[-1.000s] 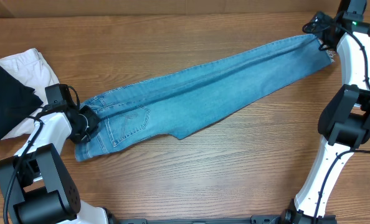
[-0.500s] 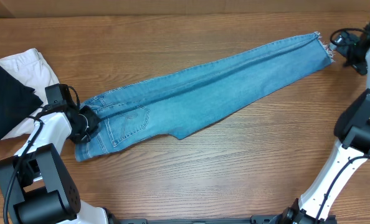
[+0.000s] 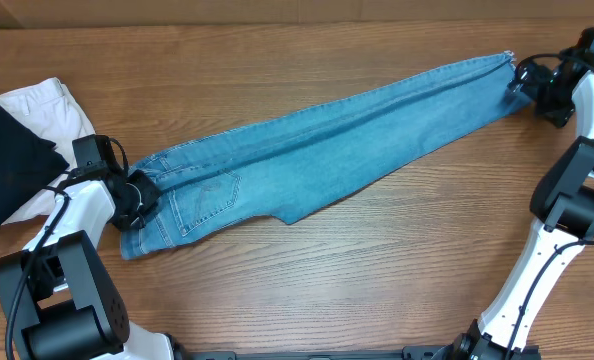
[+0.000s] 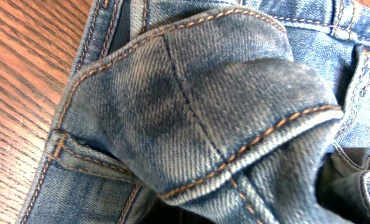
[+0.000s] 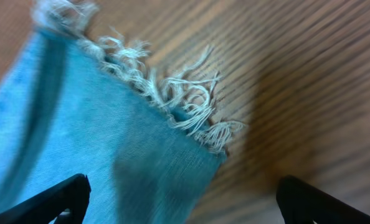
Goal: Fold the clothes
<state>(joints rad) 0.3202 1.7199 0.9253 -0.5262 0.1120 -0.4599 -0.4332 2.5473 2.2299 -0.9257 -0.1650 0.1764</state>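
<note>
The light blue jeans (image 3: 327, 150) lie stretched out diagonally on the table, waist at lower left and frayed ankle hems (image 3: 517, 70) at upper right. My left gripper (image 3: 139, 200) is shut on the waist end. In the left wrist view the bunched waistband (image 4: 191, 118) with orange stitching fills the frame and hides the fingers. My right gripper (image 3: 525, 82) hovers open at the ankle end. In the right wrist view its black fingertips (image 5: 54, 199) stand wide apart, straddling the corner of the frayed hem (image 5: 172, 106), with nothing gripped.
A black folded garment (image 3: 7, 160) lies on a white one (image 3: 52, 105) at the left edge, just beyond my left arm. Bare wooden tabletop (image 3: 377, 270) surrounds the jeans. A back pocket (image 3: 205, 200) faces up near the waist.
My right gripper swung out to the right of the hem, then came back over it, staying open. The left gripper and the jeans have not moved.
</note>
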